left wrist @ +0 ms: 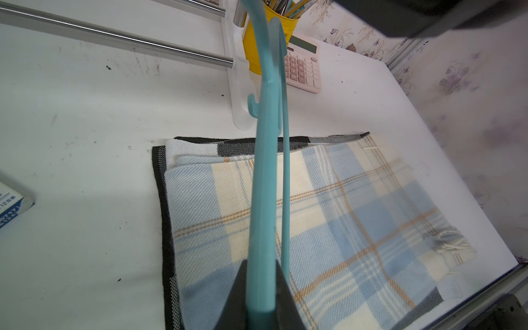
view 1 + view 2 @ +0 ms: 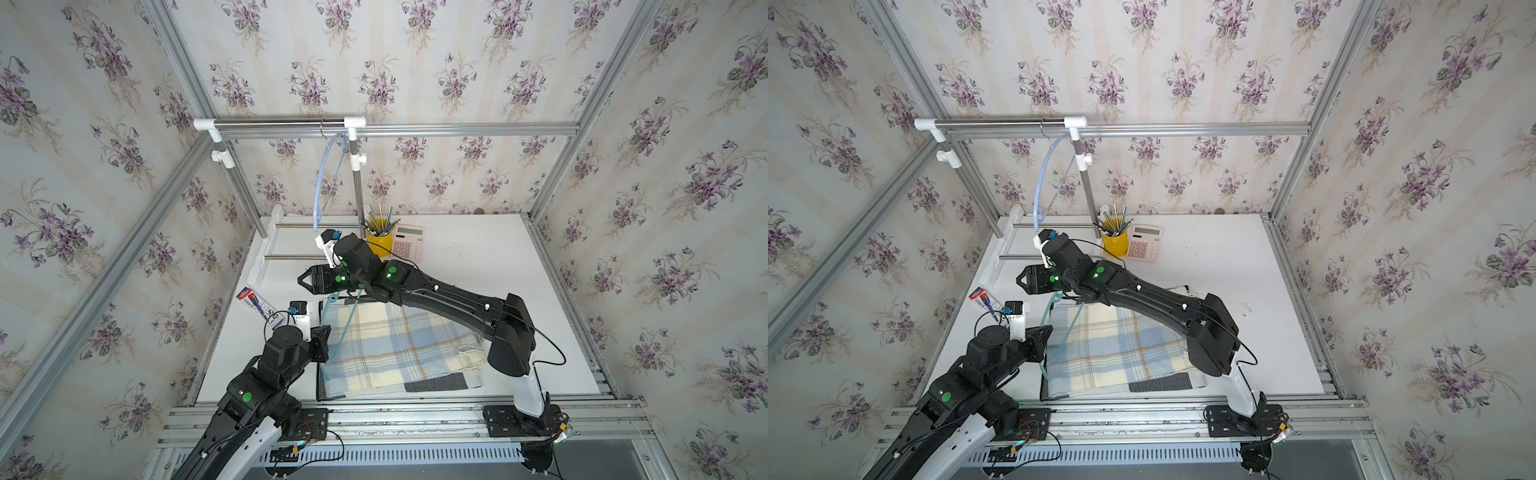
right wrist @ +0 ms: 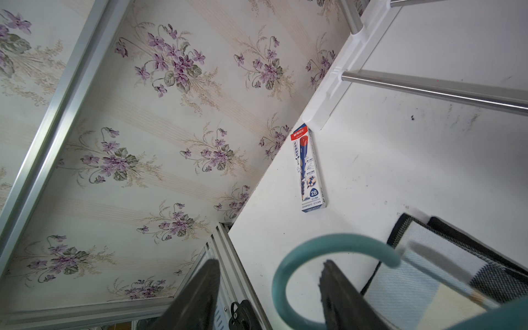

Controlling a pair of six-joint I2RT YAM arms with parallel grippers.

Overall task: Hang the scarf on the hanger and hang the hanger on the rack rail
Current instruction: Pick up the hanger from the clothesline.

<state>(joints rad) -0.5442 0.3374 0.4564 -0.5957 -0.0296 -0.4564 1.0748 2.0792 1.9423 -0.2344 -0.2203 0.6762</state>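
The plaid blue-and-cream scarf [image 2: 395, 349] [image 2: 1113, 345] lies folded flat on the white table. A teal hanger [image 1: 263, 171] stands slanted over the scarf's left end. My left gripper [image 1: 261, 265] [image 2: 325, 357] is shut on the hanger's lower arm. The hanger's hook [image 3: 314, 243] curves between the fingers of my right gripper [image 3: 270, 263] [image 2: 302, 279], whose jaws stand apart; I see no finger pressing on the hook. In both top views the right gripper hides the hook.
A light blue hanger [image 2: 322, 178] hangs from the steel rail [image 2: 278, 121] of a rack at the back left. Its white feet [image 2: 266, 249] rest on the table. A yellow pencil cup [image 2: 379, 241], pink calculator [image 2: 409, 243] and pencil box [image 2: 255, 303] lie nearby.
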